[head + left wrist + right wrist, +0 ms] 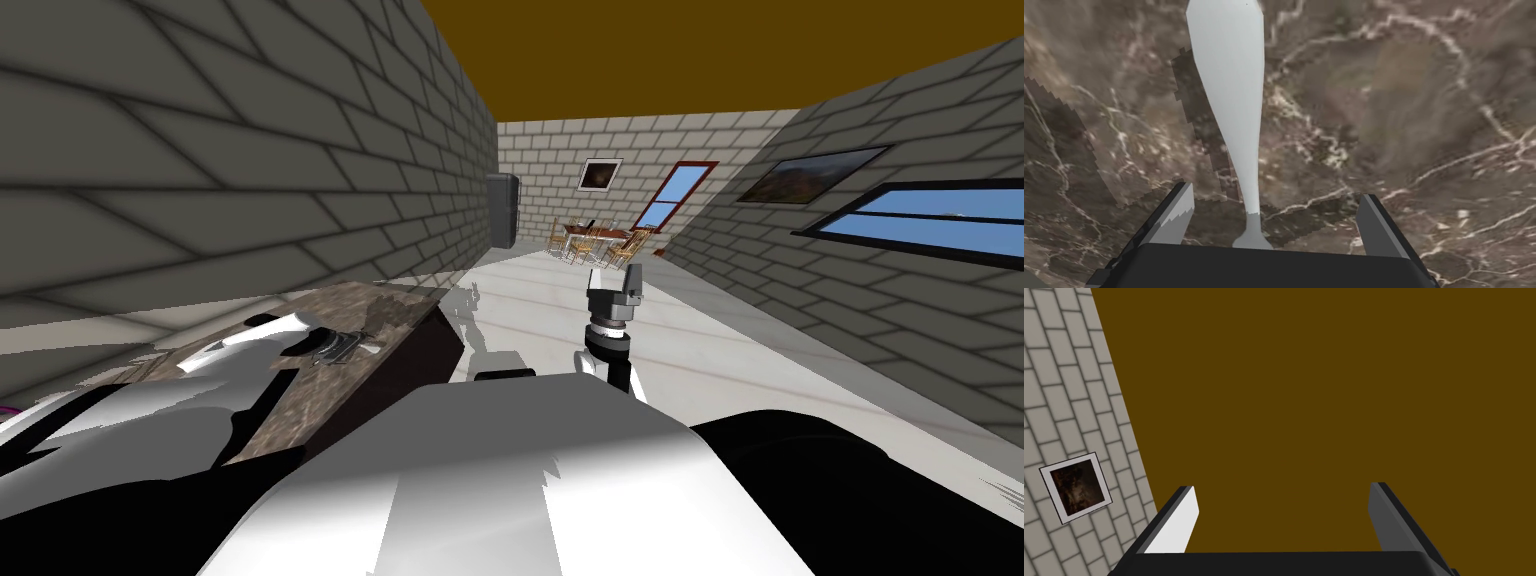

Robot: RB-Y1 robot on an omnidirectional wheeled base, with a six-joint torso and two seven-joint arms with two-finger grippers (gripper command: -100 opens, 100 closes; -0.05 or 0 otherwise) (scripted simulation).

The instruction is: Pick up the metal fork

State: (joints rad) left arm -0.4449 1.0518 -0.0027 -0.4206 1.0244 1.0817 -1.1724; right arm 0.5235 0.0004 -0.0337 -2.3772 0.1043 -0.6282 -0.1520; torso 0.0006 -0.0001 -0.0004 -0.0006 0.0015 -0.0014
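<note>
Our left gripper (1277,192) hangs close over a brown marbled counter (1404,120), its fingers spread wide. The left wrist view tells what the head view cannot: the pale grey fork (1233,100) lies flat on the counter, its slim neck running between the two fingers and touching neither. The head view sets this counter beside a brick wall (200,150) and shows our right gripper (613,276) raised well apart, its fingers likewise spread.

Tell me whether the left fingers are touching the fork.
Apart. The left wrist view shows brown marbled counter between the fork and both open fingers.
</note>
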